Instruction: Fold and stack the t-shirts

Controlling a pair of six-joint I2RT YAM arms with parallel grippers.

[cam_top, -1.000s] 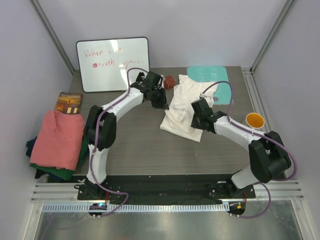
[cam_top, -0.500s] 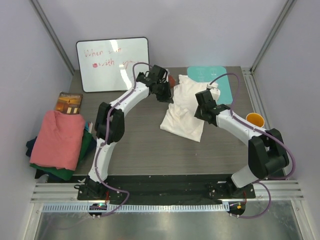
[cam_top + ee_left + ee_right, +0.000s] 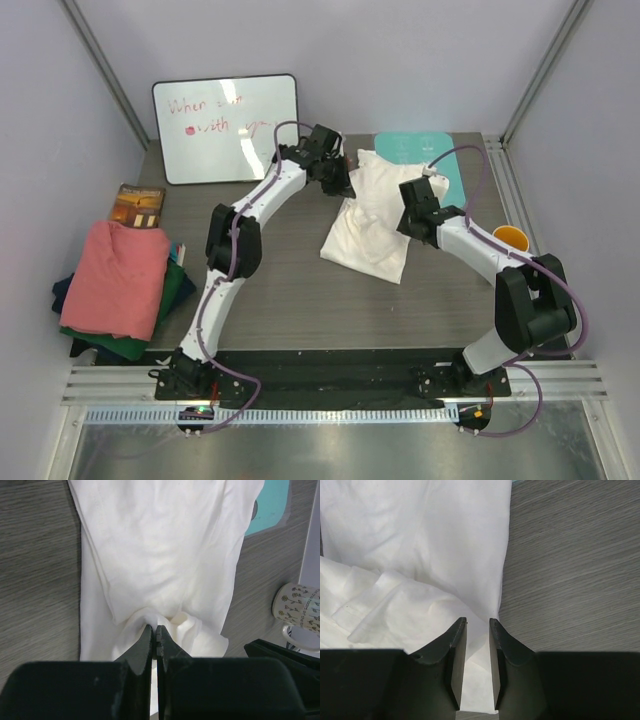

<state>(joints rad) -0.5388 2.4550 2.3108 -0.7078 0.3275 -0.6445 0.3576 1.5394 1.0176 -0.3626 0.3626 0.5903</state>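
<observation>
The white t-shirt (image 3: 372, 218) is laid crumpled on the table (image 3: 280, 290), right of centre, with its far end reaching onto the teal mat (image 3: 440, 150). It is bunched lengthwise into a narrow, creased strip, one layer lapped loosely over another and no edge squared.

A fold at its far left edge is pinched by the left gripper (image 3: 156, 629), whose jaws are closed tight on the cloth; creases are drawn in toward the tips. The right gripper (image 3: 477, 626) is held over the shirt's right edge with its jaws partly apart and cloth seen in the gap; whether anything is clamped there cannot be told.

The step in hand is judged to be the spreading of this shirt before any fold is made. A firm hold on the right side is called for next, then both edges need to be drawn apart until the cloth is flat.

At the table's left edge a salmon-pink shirt (image 3: 118, 275) is stacked on a dark green one (image 3: 168, 305) and a navy one (image 3: 62, 292). An orange-lined mug (image 3: 508, 240) is set near the right arm.
</observation>
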